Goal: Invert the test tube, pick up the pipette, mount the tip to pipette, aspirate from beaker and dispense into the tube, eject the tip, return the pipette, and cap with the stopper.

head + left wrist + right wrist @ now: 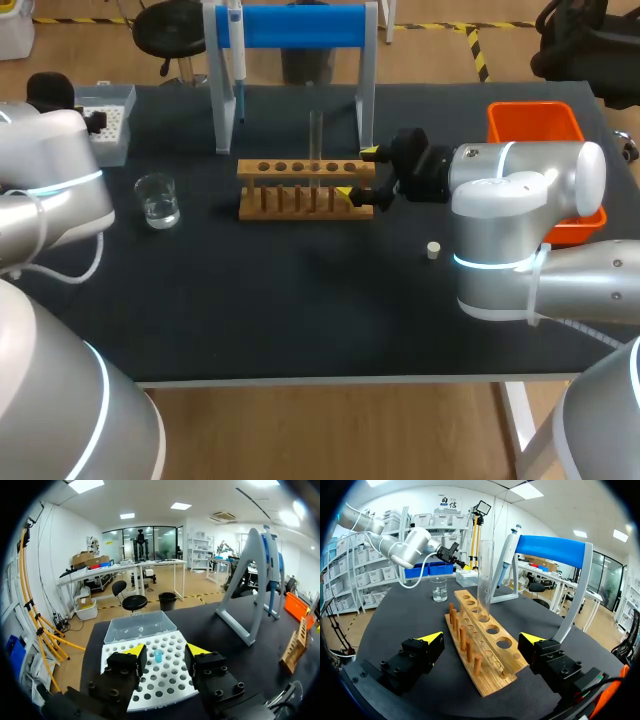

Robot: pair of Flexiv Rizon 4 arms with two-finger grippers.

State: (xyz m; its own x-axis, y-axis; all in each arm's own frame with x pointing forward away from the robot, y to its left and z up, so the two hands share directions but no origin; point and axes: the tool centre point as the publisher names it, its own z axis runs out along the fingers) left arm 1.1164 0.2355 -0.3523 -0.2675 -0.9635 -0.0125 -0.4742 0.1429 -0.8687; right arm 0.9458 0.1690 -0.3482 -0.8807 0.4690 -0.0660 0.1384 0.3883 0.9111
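Glassware counts one apiece: one test tube [315,135] upright in a hole of the single wooden rack [305,190], mid-desk, and one beaker [157,200] to the rack's left. One stopper [433,250] lies on the desk [300,310] and one pipette [236,50] hangs on the blue stand [300,25]. The right pincer [358,174] is spread wide around the rack's right end, touching nothing. The left pincer [165,651] hangs parted above the tip box [150,675], which holds one blue tip [158,655]. One orange bin [535,125] sits at the desk's far right.
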